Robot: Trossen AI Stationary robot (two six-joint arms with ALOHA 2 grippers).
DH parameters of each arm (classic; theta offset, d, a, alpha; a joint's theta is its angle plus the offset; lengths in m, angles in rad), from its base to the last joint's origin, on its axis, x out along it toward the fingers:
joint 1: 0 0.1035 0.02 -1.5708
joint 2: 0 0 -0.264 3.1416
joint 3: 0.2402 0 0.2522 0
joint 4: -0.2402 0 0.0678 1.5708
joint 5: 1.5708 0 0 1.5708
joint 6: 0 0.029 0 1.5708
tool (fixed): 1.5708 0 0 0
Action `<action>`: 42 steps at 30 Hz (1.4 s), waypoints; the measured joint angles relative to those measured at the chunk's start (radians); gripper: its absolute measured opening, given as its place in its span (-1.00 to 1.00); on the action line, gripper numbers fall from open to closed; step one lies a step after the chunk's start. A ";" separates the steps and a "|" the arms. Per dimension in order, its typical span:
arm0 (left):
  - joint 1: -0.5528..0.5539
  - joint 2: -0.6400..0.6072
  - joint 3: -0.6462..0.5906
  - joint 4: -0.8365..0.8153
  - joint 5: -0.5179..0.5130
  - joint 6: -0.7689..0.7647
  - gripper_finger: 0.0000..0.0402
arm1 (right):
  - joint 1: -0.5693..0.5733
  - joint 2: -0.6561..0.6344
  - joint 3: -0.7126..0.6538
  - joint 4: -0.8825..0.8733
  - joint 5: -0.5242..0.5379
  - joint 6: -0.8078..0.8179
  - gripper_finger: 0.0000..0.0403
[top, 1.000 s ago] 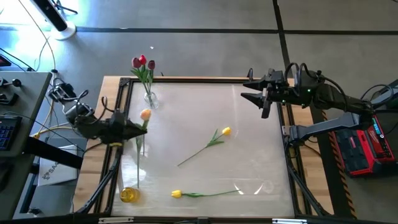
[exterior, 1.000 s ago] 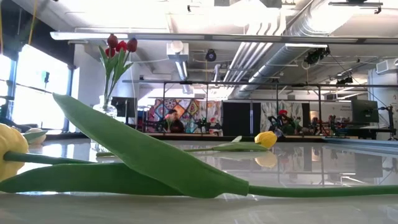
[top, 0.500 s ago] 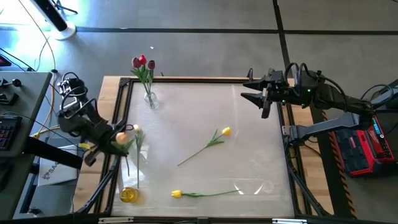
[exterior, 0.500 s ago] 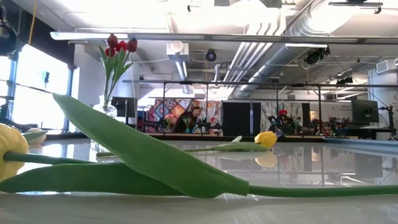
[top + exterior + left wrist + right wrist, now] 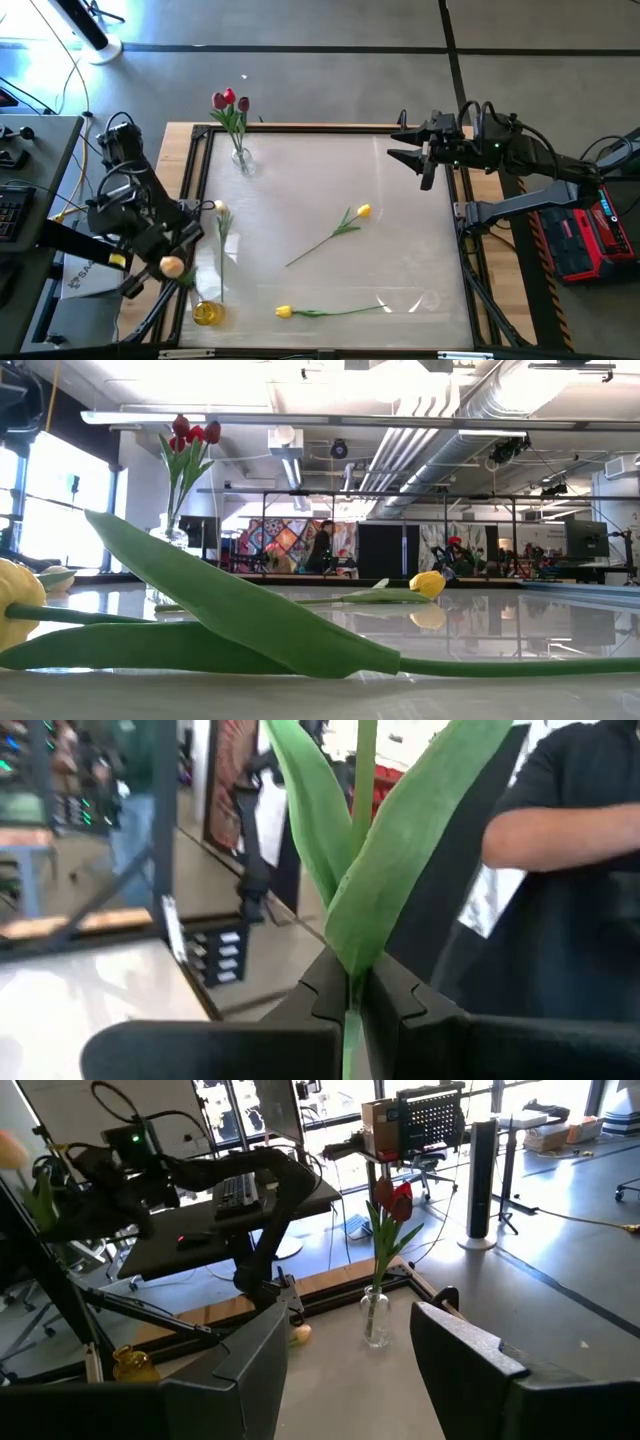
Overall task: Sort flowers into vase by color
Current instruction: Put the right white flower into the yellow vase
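My left gripper sits over the table's left edge, shut on a peach-headed tulip. A cream-white tulip lies flat with its stem end beside a yellow vase at the near-left corner. Red and maroon tulips stand in a clear vase at the far left. Two yellow tulips lie flat on the table: one mid-table, one by the near edge. My right gripper hangs open over the far-right edge, touching nothing. My left gripper pinches the peach tulip's green stem between its two fingers, just below where the leaves branch off. The fingers lie across the stem. The flower is lifted clear of the table, and its head is out of the wrist view.
A dark frame borders the glossy table. A desk with a keyboard stands to the left, and red equipment to the right. A person's arm in a dark sleeve shows near my left gripper. Open surface lies right of mid-table.
My left gripper has swung from over the table's left part toward the near-left, out over the left edge, turning as it went. The peach tulip went with it, its head now nearer the near edge. The cream tulip's head came into view.
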 joint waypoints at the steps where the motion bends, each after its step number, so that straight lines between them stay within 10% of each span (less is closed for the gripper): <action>1: -0.011 0.011 0.000 -0.004 -0.001 -0.018 -1.00 | 0.000 0.000 0.000 0.000 0.000 0.000 -0.01; 42: -0.439 -0.177 -0.183 0.083 -0.059 0.306 -1.00 | 0.000 0.000 0.000 0.000 0.000 0.000 -0.01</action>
